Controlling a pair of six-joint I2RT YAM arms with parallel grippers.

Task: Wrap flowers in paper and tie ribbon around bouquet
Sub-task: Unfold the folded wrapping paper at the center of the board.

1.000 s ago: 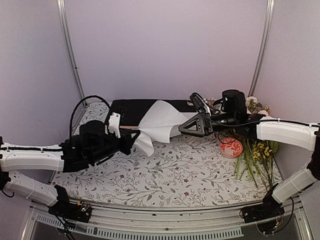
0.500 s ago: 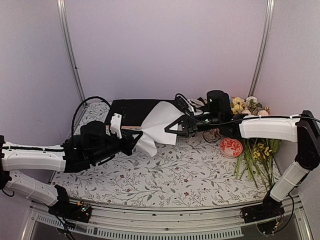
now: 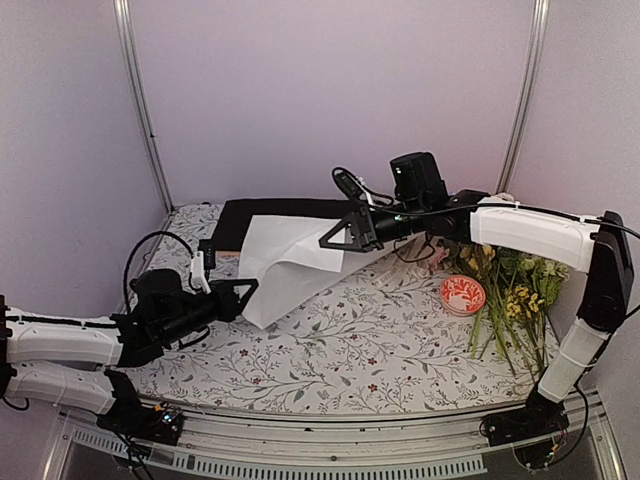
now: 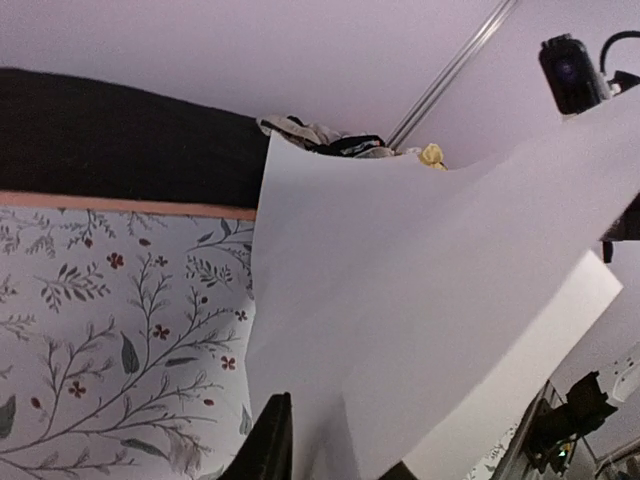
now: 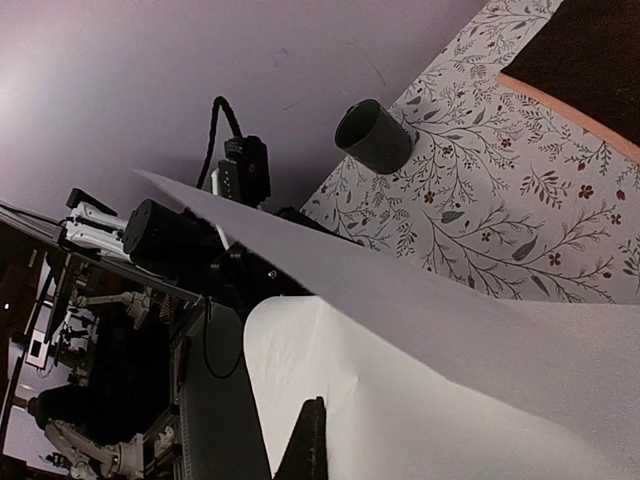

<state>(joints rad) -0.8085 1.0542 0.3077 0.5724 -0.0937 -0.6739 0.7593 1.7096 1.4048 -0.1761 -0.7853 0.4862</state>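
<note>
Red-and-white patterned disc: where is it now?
Top view, right half of the table: the round red-and-white patterned disc lies flat on the floral tablecloth, just left of the green flower stems.

White paper (image 3: 285,262), black sheet (image 3: 280,210), floral-print tablecloth (image 3: 380,335), red-and-white disc (image 3: 462,294)

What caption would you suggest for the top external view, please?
Right pincer shut on the white paper, holding one edge above the floral table.
</note>
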